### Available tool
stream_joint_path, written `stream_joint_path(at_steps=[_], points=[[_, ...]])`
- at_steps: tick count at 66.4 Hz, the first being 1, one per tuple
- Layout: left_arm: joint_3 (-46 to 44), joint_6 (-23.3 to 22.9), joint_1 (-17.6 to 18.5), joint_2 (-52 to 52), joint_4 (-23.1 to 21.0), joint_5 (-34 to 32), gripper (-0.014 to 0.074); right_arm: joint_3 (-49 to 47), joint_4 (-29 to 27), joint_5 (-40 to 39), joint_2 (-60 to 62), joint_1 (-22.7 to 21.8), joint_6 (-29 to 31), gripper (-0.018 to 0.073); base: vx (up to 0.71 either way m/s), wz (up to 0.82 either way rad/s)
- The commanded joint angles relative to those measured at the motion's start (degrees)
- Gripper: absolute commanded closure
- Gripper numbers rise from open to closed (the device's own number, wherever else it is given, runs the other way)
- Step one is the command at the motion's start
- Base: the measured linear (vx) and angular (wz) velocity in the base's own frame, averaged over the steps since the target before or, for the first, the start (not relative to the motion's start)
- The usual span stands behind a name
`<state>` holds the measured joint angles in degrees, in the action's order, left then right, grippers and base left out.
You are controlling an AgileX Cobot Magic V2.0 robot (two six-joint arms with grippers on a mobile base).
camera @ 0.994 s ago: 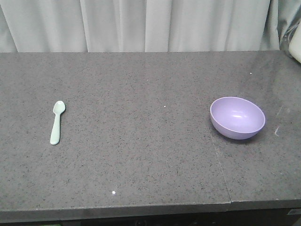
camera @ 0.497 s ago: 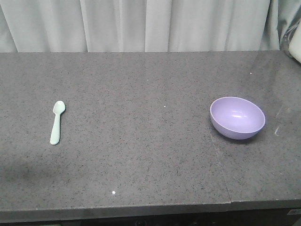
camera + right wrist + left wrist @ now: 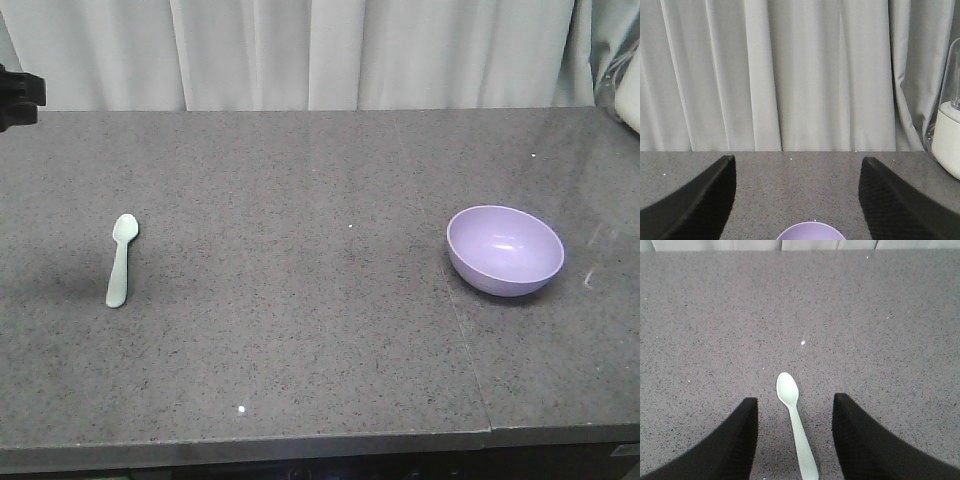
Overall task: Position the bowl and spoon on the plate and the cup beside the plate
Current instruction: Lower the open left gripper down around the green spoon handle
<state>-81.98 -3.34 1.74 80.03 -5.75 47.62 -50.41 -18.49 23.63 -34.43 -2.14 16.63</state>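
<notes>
The pale mint spoon [image 3: 122,260] lies flat on the left of the grey countertop, scoop pointing away. In the left wrist view the spoon [image 3: 797,432] lies between the spread fingers of my left gripper [image 3: 794,400], which is open and above the table. A black part of the left arm [image 3: 18,95] shows at the far left edge. The lavender bowl [image 3: 505,250] stands upright on the right. Its rim [image 3: 810,232] shows at the bottom of the right wrist view, below my open right gripper [image 3: 797,159]. The plate and the cup are out of view.
A pale curtain [image 3: 320,50] hangs behind the countertop. A glass-domed object with a white base [image 3: 947,145] stands at the far right back corner. A seam [image 3: 465,350] runs through the countertop left of the bowl. The table's front edge [image 3: 300,440] is near.
A black part of the left arm has come into view at the left edge, and its shadow now falls left of the spoon. Spoon and bowl have not moved.
</notes>
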Motion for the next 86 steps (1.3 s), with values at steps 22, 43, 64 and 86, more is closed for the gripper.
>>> stream_joint_path(at_steps=[22,43,64,86], points=[[-6.8,-0.6,0.2,15.0,-2.5,2.8,0.0255,-1.8,-0.1,-2.1,-0.6,-0.3,0.5,0.0049,0.00,0.00],[-6.8,-0.6,0.6,20.5,-2.4,3.4,0.0255,-1.8,-0.1,-1.9,-0.6,-0.3,0.5,0.0049,0.00,0.00],[-6.8,-0.9,2.9,23.3,-1.5,3.6,0.0255,-1.8,-0.3,-1.9,-0.6,-0.3,0.5,0.0049,0.00,0.00],[-6.8,-3.7,2.9,24.9,2.0,4.9,0.0255,-1.8,-0.3,-1.5,-0.6,-0.3,0.5,0.0049,0.00,0.00]])
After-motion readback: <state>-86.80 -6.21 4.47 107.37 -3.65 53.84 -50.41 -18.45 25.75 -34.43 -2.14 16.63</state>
